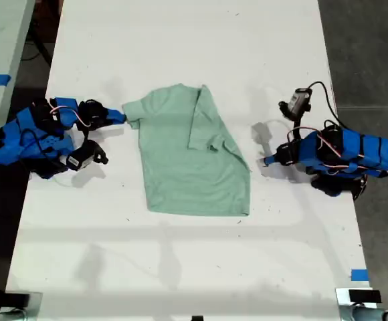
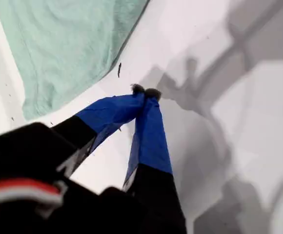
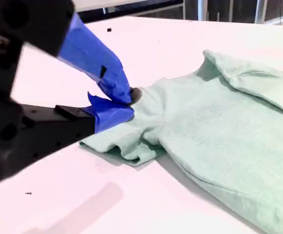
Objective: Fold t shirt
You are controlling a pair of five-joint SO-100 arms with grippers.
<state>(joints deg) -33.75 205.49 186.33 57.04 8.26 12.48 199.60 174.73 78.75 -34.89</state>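
T shirt [image 1: 184,157] flat near mid-table, closer to the far edge in the exterior view; sleeve on that view's right already folded in over the chest, other sleeve out toward the view's left. Thin soft knit, light, limp: will drape and drag, not slide as a sheet, so lift clear before carrying across. Best holds prob. sleeve hem and shoulder seam, then bottom-hem corners; pinch single layer only.

My second gripper [image 3: 124,102] at the unfolded sleeve, jaws closed on the sleeve cloth, fabric bunched under the tips. Grip looks shallow, though the tips hide the actual bite, so can't be sure how much cloth is caught.

My first gripper [image 2: 145,91] w/ tips pressed together over bare table [image 1: 180,254], nothing held, just beside the shirt's side edge on the exterior view's right, not touching it.
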